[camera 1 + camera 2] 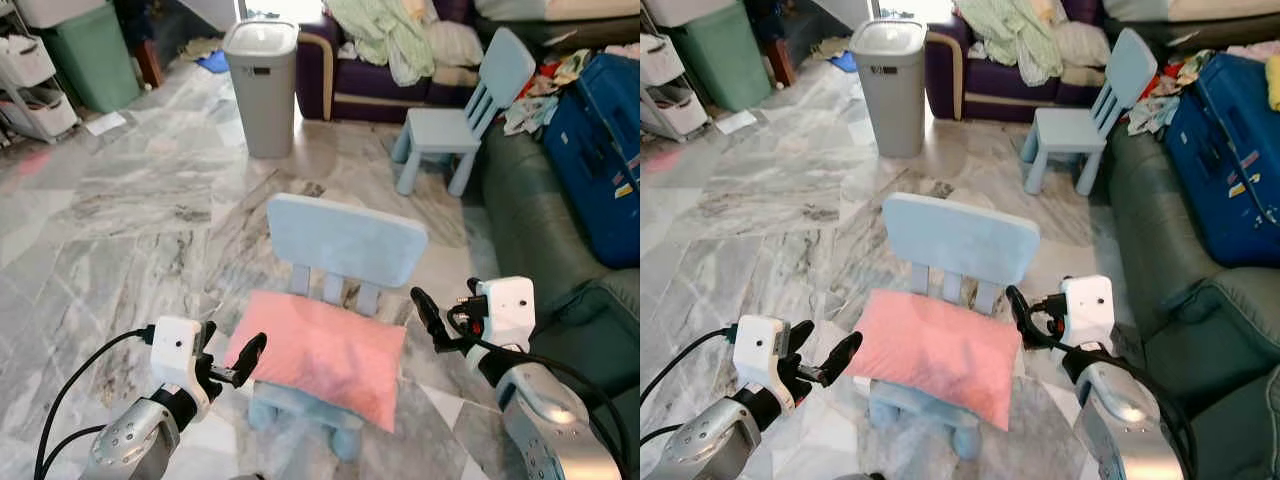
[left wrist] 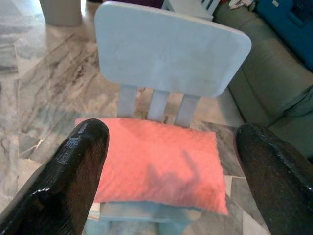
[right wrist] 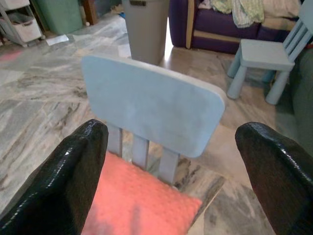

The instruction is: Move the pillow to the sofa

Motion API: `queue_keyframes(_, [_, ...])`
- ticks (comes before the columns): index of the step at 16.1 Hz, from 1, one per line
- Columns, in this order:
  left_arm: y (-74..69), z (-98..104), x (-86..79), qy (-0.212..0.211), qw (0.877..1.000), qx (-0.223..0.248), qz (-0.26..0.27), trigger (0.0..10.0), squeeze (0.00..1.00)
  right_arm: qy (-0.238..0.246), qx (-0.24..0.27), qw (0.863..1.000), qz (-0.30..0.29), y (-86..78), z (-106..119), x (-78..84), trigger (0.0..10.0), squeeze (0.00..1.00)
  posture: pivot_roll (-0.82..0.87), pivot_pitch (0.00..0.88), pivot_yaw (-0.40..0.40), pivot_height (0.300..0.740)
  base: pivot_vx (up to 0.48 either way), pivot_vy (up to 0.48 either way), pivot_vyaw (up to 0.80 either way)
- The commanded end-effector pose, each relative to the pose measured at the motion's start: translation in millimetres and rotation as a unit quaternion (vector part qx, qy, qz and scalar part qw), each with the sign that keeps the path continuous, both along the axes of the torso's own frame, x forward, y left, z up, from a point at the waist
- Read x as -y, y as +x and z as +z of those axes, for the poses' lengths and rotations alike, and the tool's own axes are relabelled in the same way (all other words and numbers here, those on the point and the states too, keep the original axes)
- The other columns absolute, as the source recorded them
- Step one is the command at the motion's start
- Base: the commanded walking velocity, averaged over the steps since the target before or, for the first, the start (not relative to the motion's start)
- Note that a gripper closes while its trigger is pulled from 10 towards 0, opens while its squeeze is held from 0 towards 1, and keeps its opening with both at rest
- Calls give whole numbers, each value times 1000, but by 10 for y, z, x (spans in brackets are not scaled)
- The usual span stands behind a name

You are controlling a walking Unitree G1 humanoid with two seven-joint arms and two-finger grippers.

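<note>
Pink pillow (image 1: 322,352) lies flat on the seat of the near light-blue chair (image 1: 345,240), with the left pincer (image 1: 243,360) at its 9 o'clock edge and the right pincer (image 1: 428,318) at its 2 o'clock corner, both spread wide and holding nothing. Best bet: bring both in level against opposite edges, squeeze evenly, lift clear of the backrest before turning to the green sofa (image 1: 545,225) at 3 o'clock. Head views show sofa and suitcase (image 1: 600,140); left wrist view shows the whole pillow between its fingers (image 2: 73,181).
</note>
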State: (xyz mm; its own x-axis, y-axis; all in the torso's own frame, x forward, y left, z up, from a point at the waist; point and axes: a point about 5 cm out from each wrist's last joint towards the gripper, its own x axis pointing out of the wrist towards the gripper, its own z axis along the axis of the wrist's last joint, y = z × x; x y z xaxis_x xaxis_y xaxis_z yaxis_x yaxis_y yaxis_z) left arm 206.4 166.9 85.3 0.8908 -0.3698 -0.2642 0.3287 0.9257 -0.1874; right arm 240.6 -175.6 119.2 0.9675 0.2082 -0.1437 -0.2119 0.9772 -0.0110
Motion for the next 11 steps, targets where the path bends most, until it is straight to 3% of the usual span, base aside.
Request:
queue_keyframes(1, [-16, 70, -15, 3, 1000, 25, 1, 10000, 0, 2, 8, 1000, 4, -21, 56, -25, 10000, 0, 27, 137, 4, 740, 0, 0, 0])
queue_keyframes(4, [-25, 142, -39, 29, 997, 65, 5, 10000, 0, 1, 4, 1000, 6, -58, 54, -28, 10000, 0, 25, 155, 0, 740, 0, 0, 0])
queue_keyframes(11, [-55, 192, -66, 44, 995, 91, 17, 10000, 0, -1, -1, 1000, 13, -90, 66, -51, 10000, 0, 26, 188, -5, 730, 0, 0, 0])
